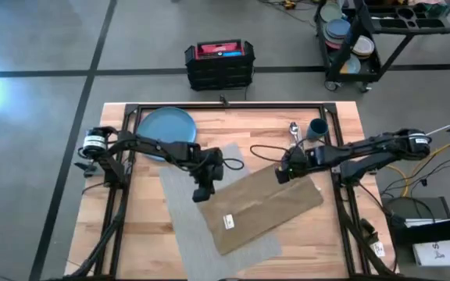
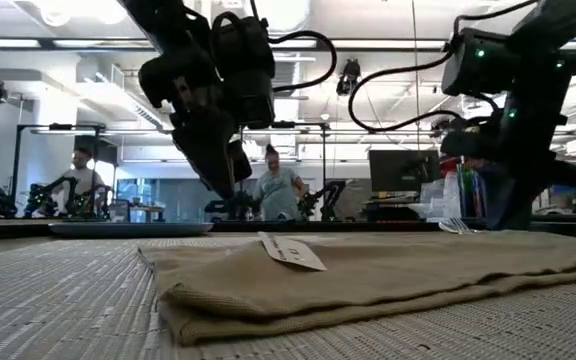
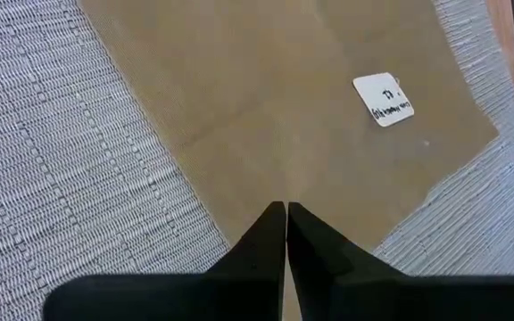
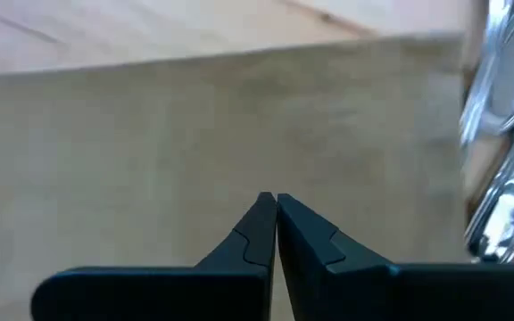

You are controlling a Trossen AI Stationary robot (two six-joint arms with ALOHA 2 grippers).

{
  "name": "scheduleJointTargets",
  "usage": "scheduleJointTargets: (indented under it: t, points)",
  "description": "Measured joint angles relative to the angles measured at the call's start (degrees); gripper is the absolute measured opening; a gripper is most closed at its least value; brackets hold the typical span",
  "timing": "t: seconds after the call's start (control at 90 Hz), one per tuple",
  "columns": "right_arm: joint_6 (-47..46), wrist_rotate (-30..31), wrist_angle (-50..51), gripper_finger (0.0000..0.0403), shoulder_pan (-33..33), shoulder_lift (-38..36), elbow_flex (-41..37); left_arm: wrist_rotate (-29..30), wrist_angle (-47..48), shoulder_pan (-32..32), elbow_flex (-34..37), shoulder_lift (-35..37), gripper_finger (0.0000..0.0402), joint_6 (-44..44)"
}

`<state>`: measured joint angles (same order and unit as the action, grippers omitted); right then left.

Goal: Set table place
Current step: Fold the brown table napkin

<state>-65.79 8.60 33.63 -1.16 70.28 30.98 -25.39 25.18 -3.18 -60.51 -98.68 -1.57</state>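
A grey woven placemat (image 1: 190, 199) lies askew on the wooden table. The tan folded napkin (image 1: 268, 207), with a white tag (image 3: 384, 98), lies flat across it. My left gripper (image 1: 201, 195) is shut and hangs a little above the napkin's left end (image 3: 286, 207); in the low view its tips (image 2: 233, 190) are clear of the cloth. My right gripper (image 1: 280, 175) is shut at the napkin's far right end (image 4: 270, 198). The blue plate (image 1: 166, 126) rests at the far left. The dark-blue cup (image 1: 316, 127) and silver cutlery (image 1: 294, 133) sit at the far right. My right gripper comes slanting down from the table's right side, its shut fingertips at the napkin's far right end (image 4: 239, 152). I cannot tell whether they touch the cloth. The napkin lies flat on the placemat and the table.
A black frame (image 1: 225, 107) runs along the table's far edge and both sides. Beyond the table stand a black-and-red case (image 1: 219, 64) on the floor and a black cart (image 1: 373, 35) with stacked dishes. People (image 2: 278, 192) sit in the room behind.
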Motion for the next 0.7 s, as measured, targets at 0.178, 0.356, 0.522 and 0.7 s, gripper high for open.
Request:
scheduleJointTargets:
  t: [0.178, 0.356, 0.522, 0.7]
  points:
    - [-3.0, 0.4, 0.6, 0.0, 2.2, 1.7, -0.3, 0.1, -0.5, 0.0, 0.3, 0.0, 0.0, 0.9]
    - [-2.7, 0.4, -0.4, 0.0, 1.2, 6.5, -0.2, 0.1, -1.4, 0.0, 0.3, 0.0, 0.0, 1.1]
    - [-0.2, 1.4, -8.1, 0.0, -1.4, 9.6, 0.1, 0.1, -2.0, 0.0, 0.3, 0.0, 0.0, 1.1]
    - [4.2, 0.1, -10.9, 0.0, -6.0, 11.6, 1.9, 0.4, -2.6, 0.0, 0.3, 0.0, 0.0, 1.0]
